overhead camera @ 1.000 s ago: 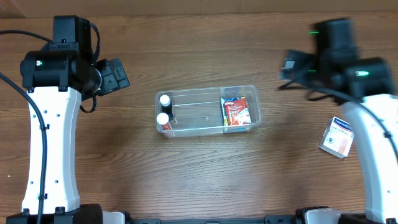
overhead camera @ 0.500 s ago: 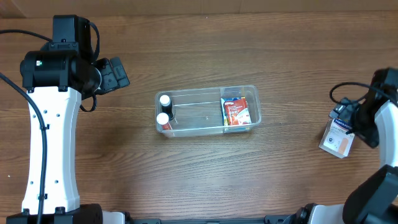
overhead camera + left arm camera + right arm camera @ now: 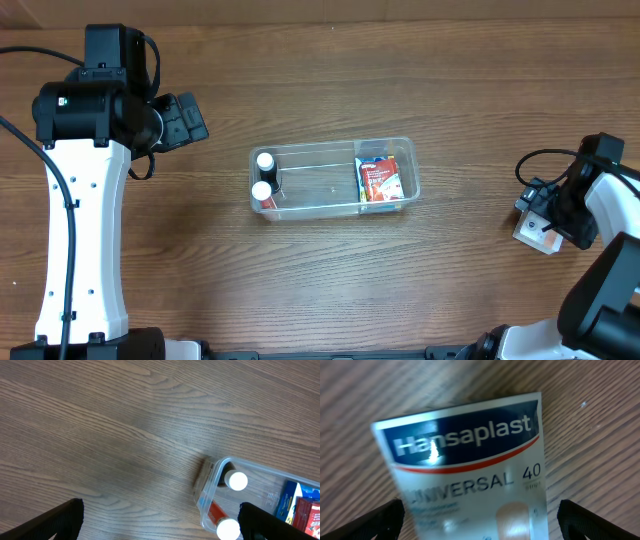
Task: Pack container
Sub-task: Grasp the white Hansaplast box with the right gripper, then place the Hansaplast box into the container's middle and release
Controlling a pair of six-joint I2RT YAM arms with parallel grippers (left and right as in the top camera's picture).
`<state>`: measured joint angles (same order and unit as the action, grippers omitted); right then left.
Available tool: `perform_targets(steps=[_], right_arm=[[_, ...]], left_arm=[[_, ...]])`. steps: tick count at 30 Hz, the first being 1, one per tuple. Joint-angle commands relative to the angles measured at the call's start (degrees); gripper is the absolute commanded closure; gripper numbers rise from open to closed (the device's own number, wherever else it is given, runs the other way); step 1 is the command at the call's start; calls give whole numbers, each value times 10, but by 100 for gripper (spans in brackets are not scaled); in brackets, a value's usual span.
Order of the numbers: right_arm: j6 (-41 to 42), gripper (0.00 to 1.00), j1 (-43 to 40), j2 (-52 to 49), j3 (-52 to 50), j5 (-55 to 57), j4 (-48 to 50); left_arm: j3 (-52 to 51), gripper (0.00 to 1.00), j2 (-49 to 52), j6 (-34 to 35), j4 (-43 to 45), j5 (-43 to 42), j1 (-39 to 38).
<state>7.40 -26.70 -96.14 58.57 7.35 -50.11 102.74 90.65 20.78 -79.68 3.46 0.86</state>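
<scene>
Wood-grain table (image 3: 330, 290). Container (image 3: 333, 180): centre, long axis 9-to-3, holding two bottles (image 3: 264, 161) and packets (image 3: 378, 180). Box (image 3: 470, 470): well apart at container's 3 o'clock, directly under right gripper (image 3: 480, 522), whose fingers are spread wide either side. Its long axis seemingly runs 12-to-6 in the wrist view. Left gripper (image 3: 165, 522): wide, empty, farther off.

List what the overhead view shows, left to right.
Left gripper → white-capped bottles at the left end of the container → red packet at its right end → Hansaplast box.
</scene>
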Motion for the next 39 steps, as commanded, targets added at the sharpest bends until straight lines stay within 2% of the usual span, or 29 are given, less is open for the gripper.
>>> perform_targets(steps=[1, 5, 11, 15, 20, 26, 30, 33, 39], right_arm=[[-5, 0, -8, -45, -4, -21, 11], [-17, 3, -8, -61, -4, -42, 17], [-12, 26, -7, -60, 30, -58, -1], [15, 27, -6, -47, 99, -75, -55], [15, 25, 27, 27, 229, -140, -149], [0, 31, 182, 127, 311, -148, -201], [5, 32, 337, 167, 314, -147, -185], [31, 31, 442, 157, 314, -147, -169], [87, 30, 558, 86, 314, -135, -127]], left_arm=[[11, 0, 1, -11, 2, -1, 2], [11, 0, 1, -11, 2, -1, 2], [11, 0, 1, -11, 0, -1, 2], [11, 0, 1, -11, 0, -1, 2], [11, 0, 1, -11, 0, -2, 1], [11, 0, 1, -11, 0, -2, 2], [11, 0, 1, -11, 0, -4, 1], [11, 0, 1, -11, -3, -4, 1], [11, 0, 1, -11, -5, -4, 1]])
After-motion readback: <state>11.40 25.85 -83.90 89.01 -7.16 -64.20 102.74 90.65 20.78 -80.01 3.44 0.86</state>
